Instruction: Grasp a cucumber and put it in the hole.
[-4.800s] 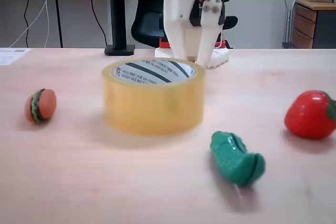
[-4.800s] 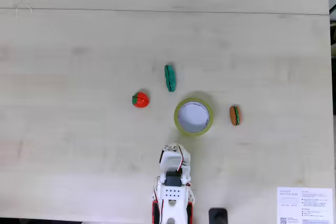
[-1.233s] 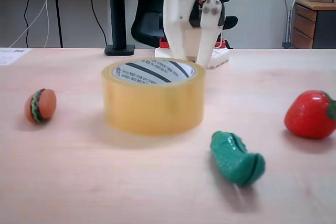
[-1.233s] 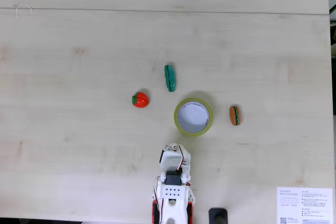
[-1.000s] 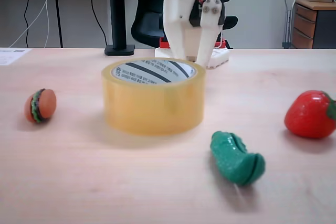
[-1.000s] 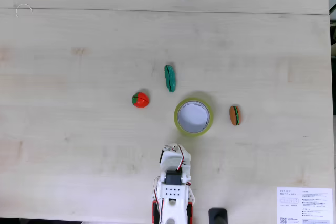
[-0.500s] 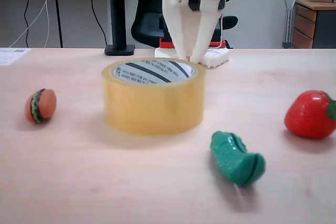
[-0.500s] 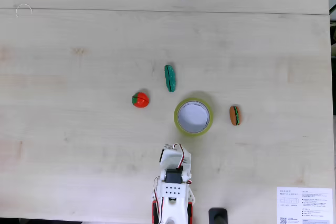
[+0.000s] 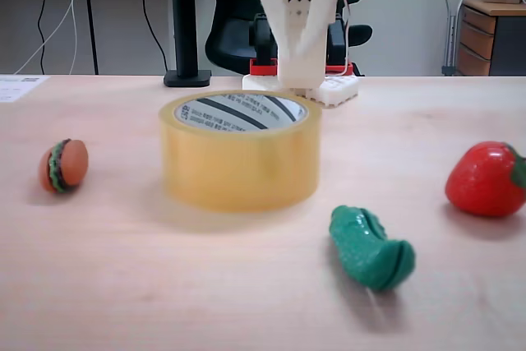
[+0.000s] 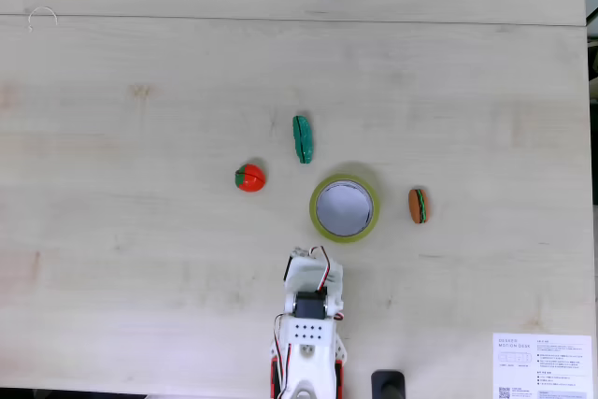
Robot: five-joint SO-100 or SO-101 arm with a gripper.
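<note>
A: What is getting cut off? 
B: The gripper (image 9: 300,71) is running off the top edge in a fixed view, and its jaw state is staying unreadable. 
A: Anything else? 
B: The strawberry (image 9: 488,179) is slipping past the right edge there.

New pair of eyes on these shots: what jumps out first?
The wide yellowish tape roll at the middle of the pale table, its hole empty. Around it lie bright toys: a green cucumber and a red strawberry on the left in the top-down fixed view, a little burger on the right. The white arm's gripper hangs behind the roll in the low fixed view.
</note>
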